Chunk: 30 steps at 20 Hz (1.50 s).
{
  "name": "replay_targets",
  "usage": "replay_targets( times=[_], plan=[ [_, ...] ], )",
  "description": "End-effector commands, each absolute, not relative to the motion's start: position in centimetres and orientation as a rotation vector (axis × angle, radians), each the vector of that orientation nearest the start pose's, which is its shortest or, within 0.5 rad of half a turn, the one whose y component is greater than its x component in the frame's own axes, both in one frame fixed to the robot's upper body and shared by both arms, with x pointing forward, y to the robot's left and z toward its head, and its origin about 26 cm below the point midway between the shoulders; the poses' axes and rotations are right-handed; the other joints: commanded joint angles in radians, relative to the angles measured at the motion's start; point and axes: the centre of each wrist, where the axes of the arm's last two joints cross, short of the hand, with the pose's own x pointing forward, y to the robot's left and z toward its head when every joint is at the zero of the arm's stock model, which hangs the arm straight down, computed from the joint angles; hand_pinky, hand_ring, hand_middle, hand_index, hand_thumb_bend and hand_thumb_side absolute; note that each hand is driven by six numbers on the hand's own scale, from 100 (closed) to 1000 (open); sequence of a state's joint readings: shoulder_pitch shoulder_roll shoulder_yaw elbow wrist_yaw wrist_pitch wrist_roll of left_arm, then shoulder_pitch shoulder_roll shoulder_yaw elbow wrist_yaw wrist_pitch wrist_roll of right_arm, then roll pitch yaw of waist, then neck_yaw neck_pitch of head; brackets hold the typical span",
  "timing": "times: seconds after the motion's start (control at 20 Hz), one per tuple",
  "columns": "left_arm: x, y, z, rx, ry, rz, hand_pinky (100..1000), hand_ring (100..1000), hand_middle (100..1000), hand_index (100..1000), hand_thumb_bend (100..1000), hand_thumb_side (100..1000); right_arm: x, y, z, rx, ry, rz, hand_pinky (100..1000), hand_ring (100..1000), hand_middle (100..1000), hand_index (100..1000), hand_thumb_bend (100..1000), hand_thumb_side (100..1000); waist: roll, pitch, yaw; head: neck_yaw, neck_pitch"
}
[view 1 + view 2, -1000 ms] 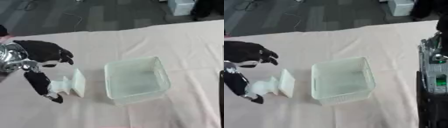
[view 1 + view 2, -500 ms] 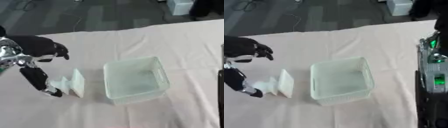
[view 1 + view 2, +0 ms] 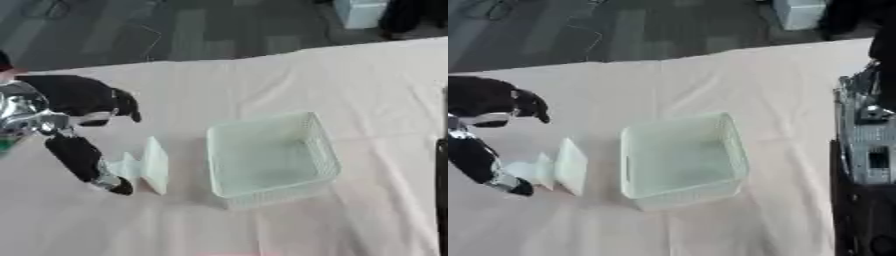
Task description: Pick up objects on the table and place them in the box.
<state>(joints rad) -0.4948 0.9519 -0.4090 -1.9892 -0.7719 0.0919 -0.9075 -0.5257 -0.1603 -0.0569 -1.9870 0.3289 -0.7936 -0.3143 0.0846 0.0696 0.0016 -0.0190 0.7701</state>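
Observation:
A white object (image 3: 150, 165) with a flat plate-like end lies on its side on the pale tablecloth, just left of the clear plastic box (image 3: 278, 193). The box holds nothing that I can see. My black left hand (image 3: 74, 97) hovers over the object's left end. Its fingers bend forward above the object without touching it, and its thumb (image 3: 86, 161) reaches down beside the object's narrow end. Nothing is held. My right arm (image 3: 868, 135) shows as silver and black parts at the right edge of the right eye view; its hand is hidden.
The table's far edge (image 3: 262, 54) runs across the top, with dark floor beyond it. A white bin (image 3: 360, 11) stands on that floor at the upper right. Bare cloth (image 3: 262, 230) lies in front of the box.
The left hand's fingers have drawn back and curled a little. The white object and the box have stayed put.

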Motion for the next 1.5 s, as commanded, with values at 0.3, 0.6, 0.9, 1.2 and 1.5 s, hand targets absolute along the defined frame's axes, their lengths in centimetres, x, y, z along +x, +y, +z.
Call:
replay_targets(
  times=[0.3,0.6,0.9,1.2,1.5],
  plan=[
    [29.51,25.63,24.37,0.878,-0.93,-2.033,958,903,908,910,695,738,31.4,-22.18,26.31,0.216,2.895,-0.073,471,312,304,462,100,924,-0.001,-0.007,-0.004,-0.005,0.0],
    [29.48,25.42,24.0,0.875,-0.922,-2.028,958,900,906,910,682,739,31.4,-22.12,26.34,0.213,2.893,-0.072,471,312,304,462,100,924,-0.001,-0.006,-0.006,-0.006,0.0],
    [29.55,25.64,24.39,0.884,-0.951,-1.898,929,856,884,891,594,659,31.4,-22.13,26.36,0.213,2.892,-0.073,471,312,304,462,100,924,-0.002,-0.005,-0.005,-0.008,0.0],
    [29.51,25.71,24.18,0.981,-1.021,-1.753,914,840,885,892,547,652,31.4,-22.13,26.39,0.213,2.892,-0.075,471,312,304,462,100,924,-0.003,-0.004,-0.005,-0.008,0.0],
    [29.47,25.64,23.9,0.952,-0.942,-1.711,919,847,893,899,554,684,31.41,-22.1,26.41,0.211,2.891,-0.075,471,312,304,462,100,924,-0.002,-0.003,-0.007,-0.004,0.0]
  ],
)
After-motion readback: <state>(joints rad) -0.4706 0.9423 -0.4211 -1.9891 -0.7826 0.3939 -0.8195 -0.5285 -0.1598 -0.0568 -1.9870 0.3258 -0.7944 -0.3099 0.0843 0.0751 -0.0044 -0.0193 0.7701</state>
